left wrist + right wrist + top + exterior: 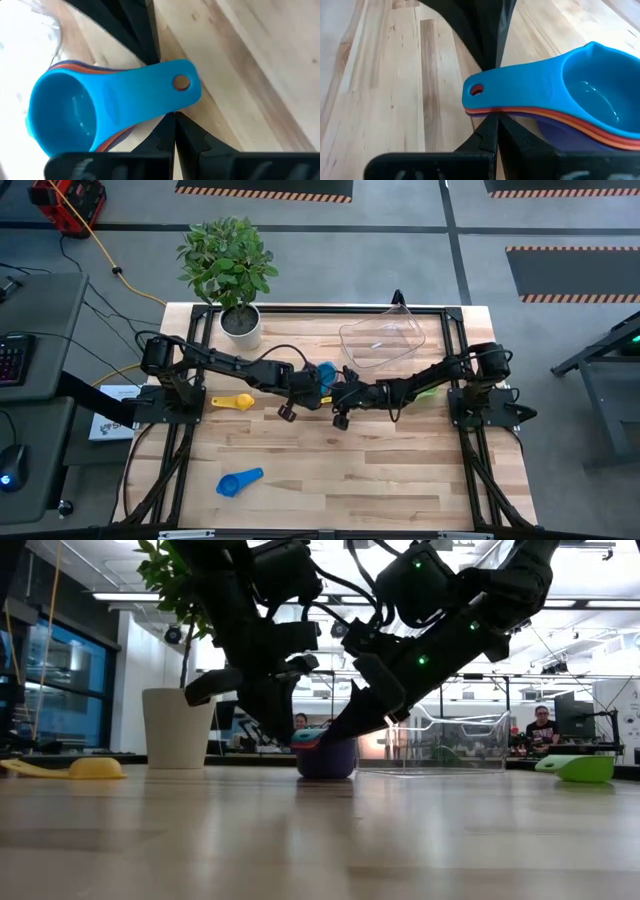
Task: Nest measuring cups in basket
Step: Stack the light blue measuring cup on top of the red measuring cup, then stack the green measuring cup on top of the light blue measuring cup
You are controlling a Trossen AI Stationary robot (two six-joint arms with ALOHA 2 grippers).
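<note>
Bright, even light; low view's foreground blurred.

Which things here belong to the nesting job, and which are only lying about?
Job:
- stacked cups, light blue on top, at both claws, left claw, right claw
- yellow cup
- blue cup
- green cup
- clear basket

Lying about:
- potted plant

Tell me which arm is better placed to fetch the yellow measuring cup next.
Probably the left. The yellow cup lies upside down, nearer the left gripper; the right gripper would have to reach across the nested stack.
</note>
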